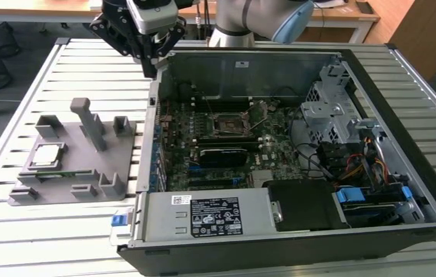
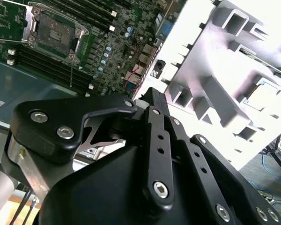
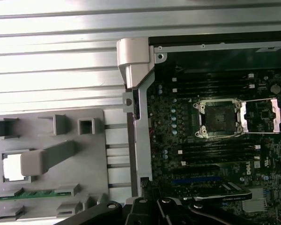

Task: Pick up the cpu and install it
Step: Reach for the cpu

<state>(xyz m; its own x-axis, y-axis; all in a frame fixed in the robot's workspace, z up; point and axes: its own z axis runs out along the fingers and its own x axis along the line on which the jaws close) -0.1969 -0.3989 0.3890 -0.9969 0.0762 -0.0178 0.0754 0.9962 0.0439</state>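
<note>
Gripper [image 2: 150, 96] far from lens, claw pinched narrow, empty, over case [image 1: 249, 57] corner | cpu [image 1: 47, 154] in grey tray [image 1: 94, 164], well apart | my judgement: open wide, descend square.

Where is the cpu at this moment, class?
In the exterior view the cpu sits in a recess of the grey holder, on the exterior view's left of the open case.
</note>
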